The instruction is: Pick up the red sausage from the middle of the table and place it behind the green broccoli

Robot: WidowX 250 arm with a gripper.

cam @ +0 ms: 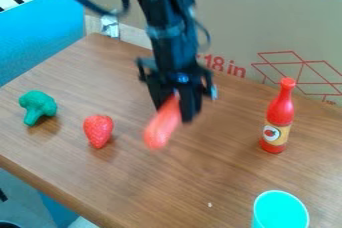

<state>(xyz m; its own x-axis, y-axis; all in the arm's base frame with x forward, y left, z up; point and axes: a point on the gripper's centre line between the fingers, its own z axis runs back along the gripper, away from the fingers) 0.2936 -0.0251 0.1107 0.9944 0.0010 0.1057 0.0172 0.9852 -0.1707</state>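
Observation:
The black gripper [175, 107] hangs over the middle of the wooden table, shut on an orange-red elongated object [161, 126]. That object slants down to the left from between the fingers, its lower end blurred. Left of it a red strawberry [99, 131] lies on the table, and farther left is a green broccoli piece [37, 107]. On the right a red bottle [278, 117] with a tan label stands upright. A turquoise cup [280, 211] is at the lower right, cut off by the view's bottom edge.
A cardboard panel [247, 22] with red print runs along the table's back edge. The wooden table [153, 187] has its front-left edge running diagonally toward the bottom. A blue surface [40, 37] lies beyond the table's left side, and a black cable loops beside the arm.

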